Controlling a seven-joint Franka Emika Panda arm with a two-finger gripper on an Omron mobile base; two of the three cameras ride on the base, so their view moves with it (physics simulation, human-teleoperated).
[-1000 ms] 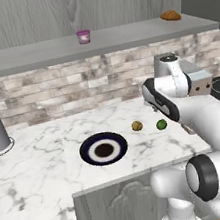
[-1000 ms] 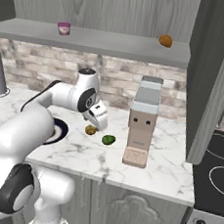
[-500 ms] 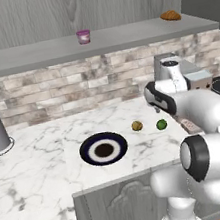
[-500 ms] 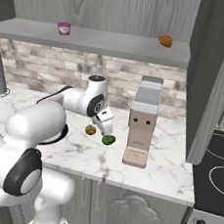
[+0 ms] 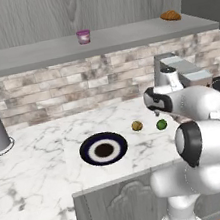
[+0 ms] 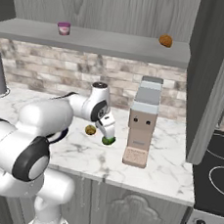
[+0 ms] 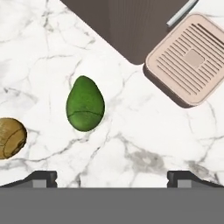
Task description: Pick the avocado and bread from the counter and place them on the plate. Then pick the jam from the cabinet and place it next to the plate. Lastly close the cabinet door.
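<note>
I'm hovering my gripper (image 7: 111,177) with jaws spread wide and empty, looking straight down at the table (image 7: 144,144). The avocado (image 7: 85,104) is lying just ahead of my fingertips (image 7: 41,177), off to the left of centre, so I'm not lined up yet. The bread (image 7: 11,138) is sitting near it, further left, apart from it. A coffee machine's drip tray (image 7: 188,59) is sitting up right, near the avocado's other side.

In the left base view the plate (image 5: 104,150) is resting bare on the table, well left of both foods. The jam (image 5: 84,36) is standing on the cabinet (image 5: 101,42) shelf at the back, with a croissant (image 5: 170,16) well to its right.

Risks, I'm judging: descending off-centre could nudge the roundish avocado and send it rolling; one finger could bump the bread; swinging wide could clip the coffee machine (image 6: 143,121).
</note>
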